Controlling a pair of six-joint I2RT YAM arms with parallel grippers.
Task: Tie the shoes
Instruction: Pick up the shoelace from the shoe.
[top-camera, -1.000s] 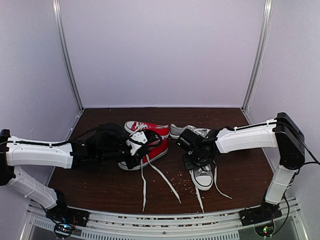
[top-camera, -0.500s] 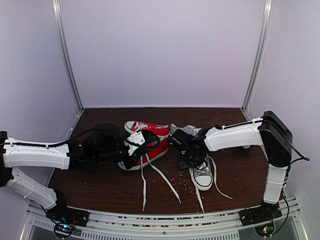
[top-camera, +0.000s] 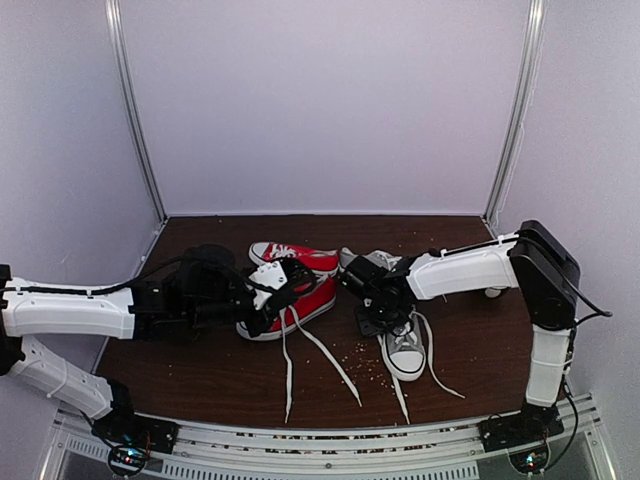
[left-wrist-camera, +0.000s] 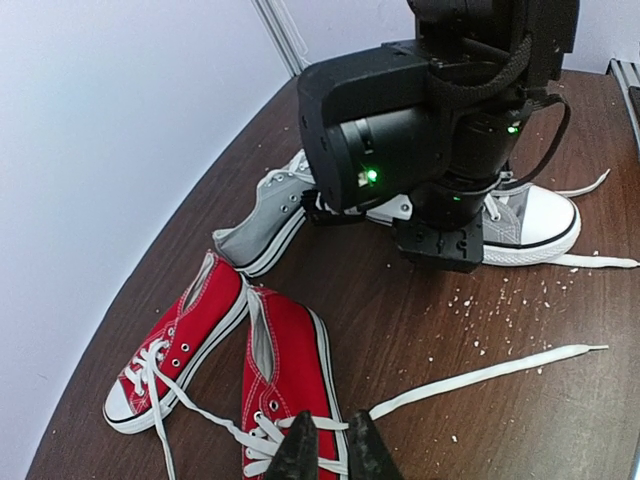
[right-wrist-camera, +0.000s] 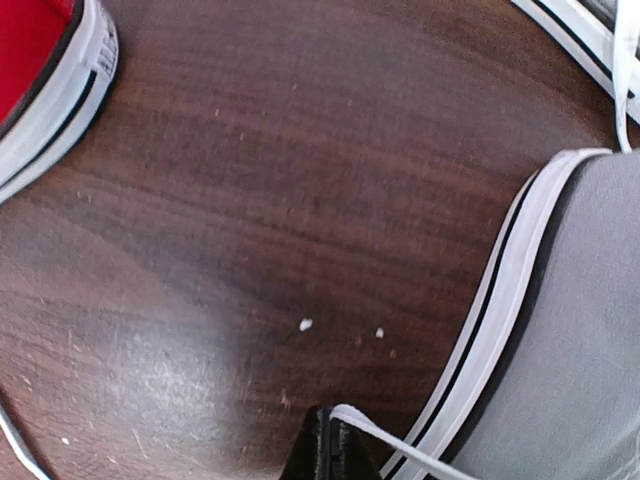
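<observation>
Two grey shoes lie right of centre, one (top-camera: 405, 352) with its white toe toward the near edge, the other (top-camera: 368, 262) behind it. My right gripper (top-camera: 378, 322) is low at the left side of the near grey shoe (right-wrist-camera: 580, 350). Its fingers (right-wrist-camera: 330, 425) are shut on that shoe's white lace (right-wrist-camera: 400, 450), just above the table. The left wrist view shows both grey shoes (left-wrist-camera: 270, 225) (left-wrist-camera: 530, 215) under the right wrist. My left gripper (top-camera: 290, 290) hovers over a red sneaker (left-wrist-camera: 285, 370), its nearly closed tips (left-wrist-camera: 333, 445) empty above that sneaker's white lace (left-wrist-camera: 480, 372).
Two red sneakers (top-camera: 295, 255) (top-camera: 300, 308) sit left of centre, and their long laces (top-camera: 325, 362) trail toward the near edge. White crumbs (top-camera: 357, 350) dot the brown table (top-camera: 200, 350). Pale walls close in at the back and sides. A metal rail (top-camera: 320, 440) runs along the front.
My right arm moved left and down beside the near grey shoe, and its jaws closed on the lace. The left arm barely shifted and stayed empty.
</observation>
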